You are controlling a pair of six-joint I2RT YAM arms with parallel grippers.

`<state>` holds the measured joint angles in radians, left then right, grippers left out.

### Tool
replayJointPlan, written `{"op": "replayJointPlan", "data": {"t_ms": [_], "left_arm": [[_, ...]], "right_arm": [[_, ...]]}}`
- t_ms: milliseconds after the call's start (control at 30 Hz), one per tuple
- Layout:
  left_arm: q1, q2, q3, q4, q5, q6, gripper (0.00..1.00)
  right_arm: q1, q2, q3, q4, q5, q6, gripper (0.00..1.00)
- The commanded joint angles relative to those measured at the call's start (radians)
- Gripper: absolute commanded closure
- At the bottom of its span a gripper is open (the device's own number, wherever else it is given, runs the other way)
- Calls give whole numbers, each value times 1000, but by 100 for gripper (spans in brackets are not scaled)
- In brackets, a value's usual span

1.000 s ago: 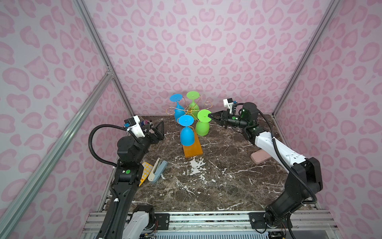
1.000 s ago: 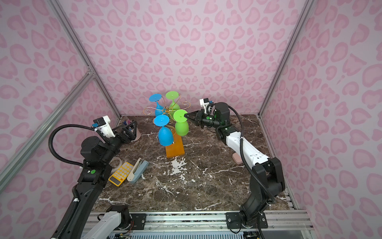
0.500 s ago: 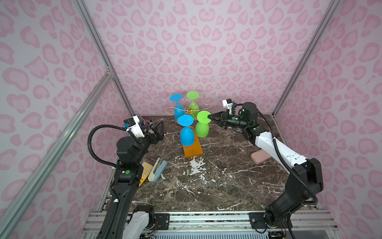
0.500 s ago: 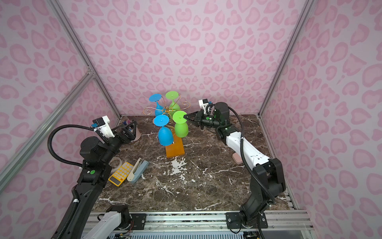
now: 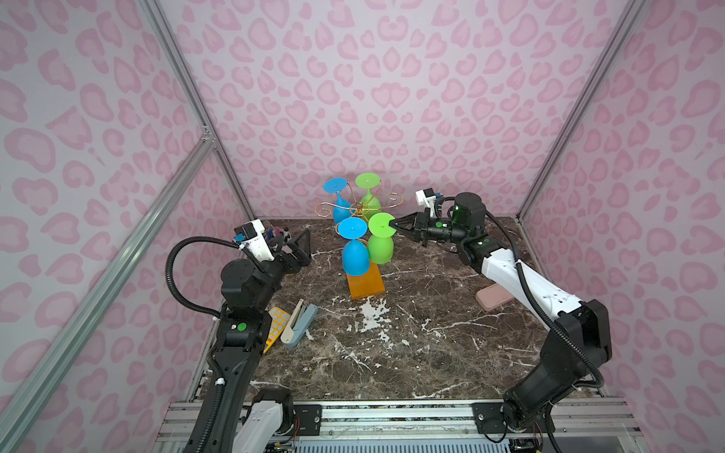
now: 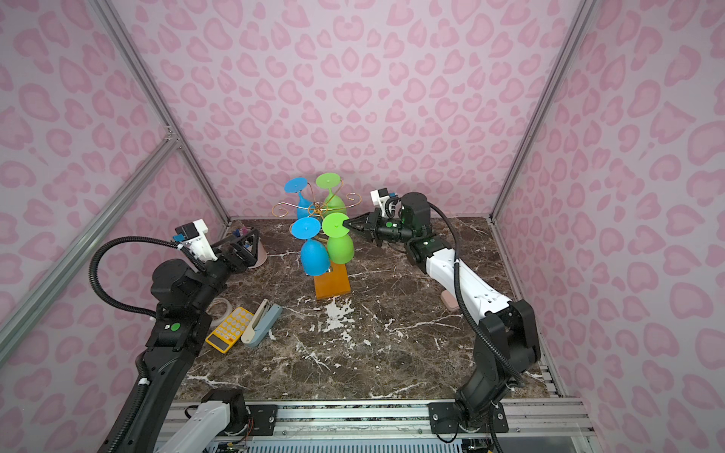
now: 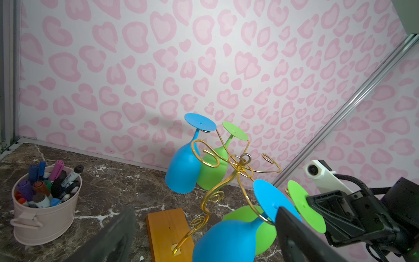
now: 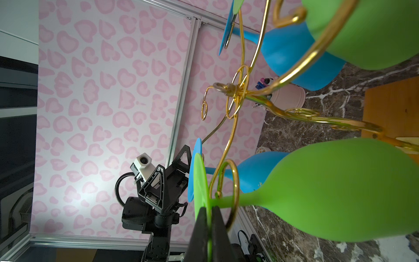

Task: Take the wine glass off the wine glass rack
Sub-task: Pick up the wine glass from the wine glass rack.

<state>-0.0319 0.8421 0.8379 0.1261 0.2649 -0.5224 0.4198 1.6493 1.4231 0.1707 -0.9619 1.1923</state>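
Right wrist view: your right gripper (image 8: 209, 208) is clamped on the foot disc of the green wine glass (image 8: 340, 188). A curl of the wine glass rack (image 8: 278, 109) sits just beyond its fingertips. Your left gripper (image 5: 302, 244) stands with jaws apart.

grn wine glass (image 5: 380, 247): inv., hung by foot on scroll arm | rack (image 5: 367, 285): gold wire, orange wd base, upright

Lab booth; aluminium frame (image 5: 183, 78), papered walls (image 5: 392, 78)
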Motion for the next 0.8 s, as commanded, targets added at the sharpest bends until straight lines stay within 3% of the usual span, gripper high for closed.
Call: {"op": "replayJointPlan", "data": {"t_ms": [0,767], "left_arm": [[1,-6,6,16,8,-1,3],[1,-16,-2,15,4,1,3]], "right_arm": [[-6,7,-12,-13,15,-15,100],[-9,0,-9,34,20,26,100]]}}
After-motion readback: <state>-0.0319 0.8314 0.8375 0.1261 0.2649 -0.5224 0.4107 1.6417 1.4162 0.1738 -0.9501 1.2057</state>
